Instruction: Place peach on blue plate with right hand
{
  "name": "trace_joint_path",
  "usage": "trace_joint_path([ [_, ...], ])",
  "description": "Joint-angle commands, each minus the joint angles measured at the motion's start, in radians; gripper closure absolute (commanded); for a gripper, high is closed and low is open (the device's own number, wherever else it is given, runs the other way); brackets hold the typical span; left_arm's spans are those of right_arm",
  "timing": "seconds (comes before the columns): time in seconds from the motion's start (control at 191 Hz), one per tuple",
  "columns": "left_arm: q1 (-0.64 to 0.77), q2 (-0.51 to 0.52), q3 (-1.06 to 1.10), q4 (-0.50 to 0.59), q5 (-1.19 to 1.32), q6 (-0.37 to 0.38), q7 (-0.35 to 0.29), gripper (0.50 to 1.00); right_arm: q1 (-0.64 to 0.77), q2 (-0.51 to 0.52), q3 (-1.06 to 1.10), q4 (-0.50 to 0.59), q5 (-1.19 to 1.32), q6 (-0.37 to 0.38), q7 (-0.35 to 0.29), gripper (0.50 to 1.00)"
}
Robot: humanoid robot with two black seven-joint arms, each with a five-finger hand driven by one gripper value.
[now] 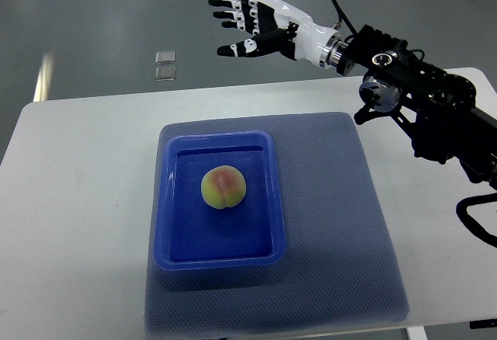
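A yellow-green peach (224, 187) with a pink blush lies in the middle of the blue plate (182, 247), a square tray with raised walls. My right hand (245, 18) hovers high beyond the table's far edge, well above and behind the plate. Its white and black fingers are spread and hold nothing. The black right arm (435, 107) reaches in from the right edge. No left arm shows.
The plate sits on a dark blue-grey mat (342, 223) that covers the middle of the white table (70, 200). Grey floor lies beyond the table, with two small clear squares (165, 64) on it.
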Motion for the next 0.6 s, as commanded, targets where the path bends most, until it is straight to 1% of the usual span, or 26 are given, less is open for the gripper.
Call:
trace_joint_path([
  [0.0, 0.000, 0.000, 0.001, -0.002, 0.001, 0.000, 0.000, 0.500, -0.107, 0.005, 0.186, 0.000, 0.132, 0.000, 0.001, 0.568],
  [0.078, 0.000, 0.000, 0.001, -0.005, 0.002, 0.000, 0.000, 0.500, -0.179, 0.017, 0.268, -0.005, 0.262, -0.001, 0.001, 0.568],
  [0.131, 0.000, 0.000, 0.001, -0.005, 0.002, 0.000, 0.000, 0.500, -0.179, 0.017, 0.268, -0.005, 0.262, -0.001, 0.001, 0.568],
  [0.136, 0.000, 0.000, 0.001, -0.007, 0.002, 0.000, 0.000, 0.500, -0.215, 0.029, 0.284, -0.014, 0.339, -0.001, 0.003, 0.568],
  [0.146, 0.000, 0.000, 0.001, -0.007, 0.002, 0.000, 0.000, 0.500, -0.222, 0.032, 0.285, -0.015, 0.354, -0.001, 0.003, 0.568],
  [0.272, 0.000, 0.000, 0.001, -0.010, 0.004, 0.000, 0.000, 0.500, -0.300, 0.054, 0.291, -0.021, 0.441, -0.001, 0.004, 0.568],
  [0.334, 0.000, 0.000, 0.001, -0.008, 0.002, 0.000, 0.000, 0.500, -0.308, 0.057, 0.291, -0.028, 0.457, -0.001, 0.004, 0.568],
  [0.454, 0.000, 0.000, 0.001, -0.010, 0.002, 0.000, 0.000, 0.500, -0.312, 0.057, 0.291, -0.084, 0.484, -0.001, 0.004, 0.568],
  [0.507, 0.000, 0.000, 0.001, -0.010, 0.002, 0.000, 0.000, 0.500, -0.312, 0.057, 0.291, -0.084, 0.484, -0.001, 0.004, 0.568],
  [0.512, 0.000, 0.000, 0.001, -0.010, 0.002, 0.000, 0.000, 0.500, -0.312, 0.057, 0.291, -0.106, 0.491, -0.001, 0.004, 0.570],
  [0.596, 0.000, 0.000, 0.001, -0.010, 0.004, 0.000, 0.000, 0.500, -0.309, 0.055, 0.291, -0.123, 0.494, -0.001, 0.004, 0.568],
])
